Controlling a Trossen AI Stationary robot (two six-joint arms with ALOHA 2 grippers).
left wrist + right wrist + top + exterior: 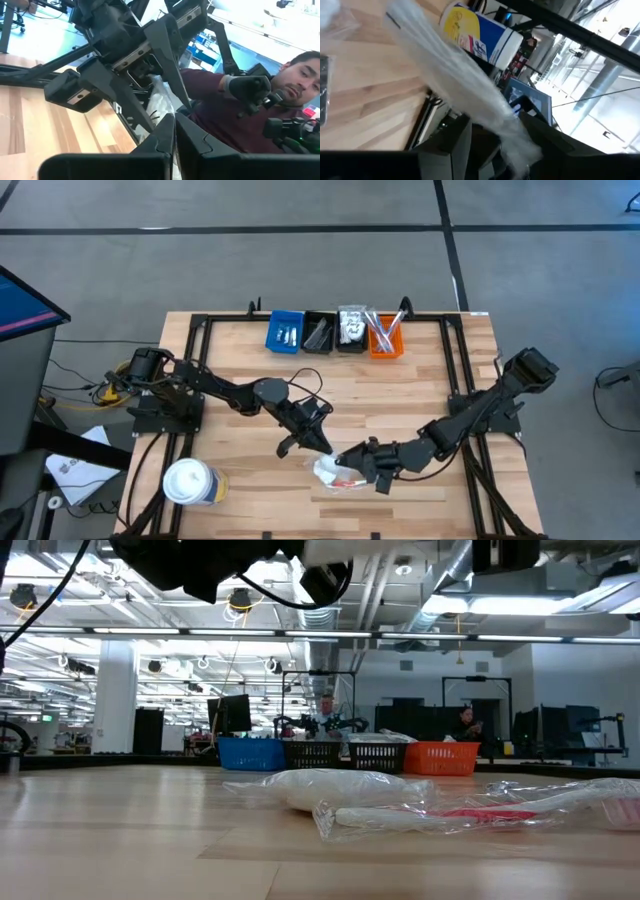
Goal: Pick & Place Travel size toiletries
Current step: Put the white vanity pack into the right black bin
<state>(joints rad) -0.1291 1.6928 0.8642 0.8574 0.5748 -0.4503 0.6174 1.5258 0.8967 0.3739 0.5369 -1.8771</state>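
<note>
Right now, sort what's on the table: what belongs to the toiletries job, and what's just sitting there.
Job:
- clear sachets near the front edge
- right gripper at the sachets
- left gripper shut on clear plastic
- four bins at the back edge

Lying about:
- white tub, yellow label, front-left corner

From above, the right gripper (pixel 352 463) covers part of the clear sachets (pixel 330 472), so how many packets lie there cannot be counted. The contents of the four bins (pixel 335 332) at the far edge are too small to name. At table height both arms are cut off by the top edge, and the pink-tinted packet (pixel 480 815) runs off to the side. Past the right wrist, the plastic sleeve (pixel 465 95) is a smear hiding its contents.
</note>
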